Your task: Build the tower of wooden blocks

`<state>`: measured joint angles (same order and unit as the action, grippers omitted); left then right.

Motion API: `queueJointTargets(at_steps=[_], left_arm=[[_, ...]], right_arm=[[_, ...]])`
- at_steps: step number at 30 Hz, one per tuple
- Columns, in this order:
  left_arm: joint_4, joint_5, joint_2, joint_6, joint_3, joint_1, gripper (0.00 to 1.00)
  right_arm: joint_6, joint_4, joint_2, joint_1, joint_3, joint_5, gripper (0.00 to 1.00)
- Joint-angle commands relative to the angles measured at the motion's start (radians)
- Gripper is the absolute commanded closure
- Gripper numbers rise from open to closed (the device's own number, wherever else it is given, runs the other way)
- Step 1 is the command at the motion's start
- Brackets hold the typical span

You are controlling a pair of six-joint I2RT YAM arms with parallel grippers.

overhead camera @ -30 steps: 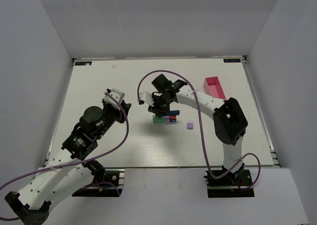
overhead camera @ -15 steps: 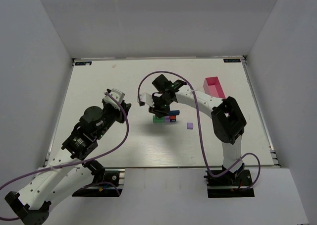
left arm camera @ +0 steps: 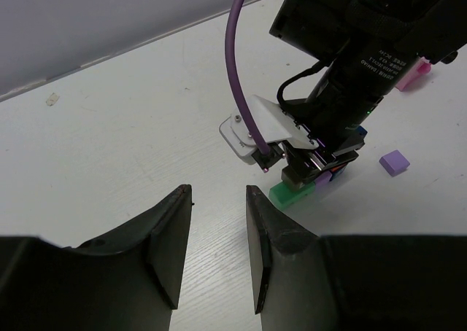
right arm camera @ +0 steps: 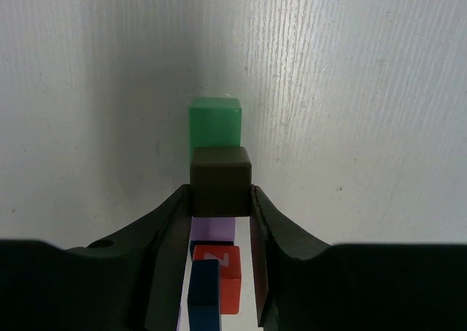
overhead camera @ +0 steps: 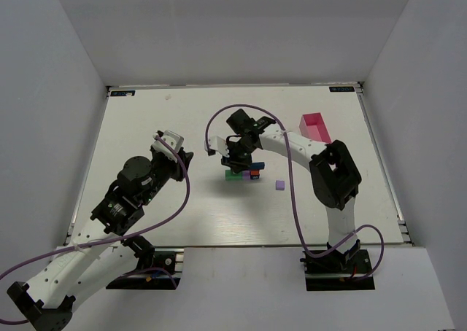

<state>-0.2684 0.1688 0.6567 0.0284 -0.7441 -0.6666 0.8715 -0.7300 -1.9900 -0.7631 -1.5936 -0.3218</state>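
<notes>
The open-topped pink rectangular tray point(overhead camera: 315, 127) sat near the table's far right, well apart from the blocks, its inside showing plain pink. The wood block tower point(overhead camera: 234, 176) stood mid-table under the right gripper point(right arm camera: 221, 200). That gripper's fingers clamped a matte brown cube point(right arm camera: 220, 178) over a glossy green cube point(right arm camera: 215, 123), with purple, red point(right arm camera: 219, 265) and dark blue point(right arm camera: 204, 291) pieces nearer. A loose lilac cube point(overhead camera: 279, 186) lay nearby. The left gripper point(left arm camera: 217, 196) hovered apart, fingers drawn close, empty. The white tabletop point(overhead camera: 146, 127) showed fine grain; plain grey walls point(overhead camera: 219, 32) enclosed it.
</notes>
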Motion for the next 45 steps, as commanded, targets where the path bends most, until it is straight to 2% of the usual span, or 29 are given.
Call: queueJointTargets(at_steps=[1,35,45], left_arm=[[0.012,0.0,-0.012,-0.007,0.006,0.005,0.54],[0.012,0.0,-0.012,0.002,0.006,0.005,0.54],[0.012,0.0,-0.012,0.002,0.006,0.005,0.54]], right_arm=[[0.011,0.014,-0.012,0.002,-0.012,-0.031,0.9],[-0.012,0.026,0.008,-0.002,0.02,-0.039,0.82],[-0.014,0.029,0.008,-0.004,0.03,-0.031,0.71]])
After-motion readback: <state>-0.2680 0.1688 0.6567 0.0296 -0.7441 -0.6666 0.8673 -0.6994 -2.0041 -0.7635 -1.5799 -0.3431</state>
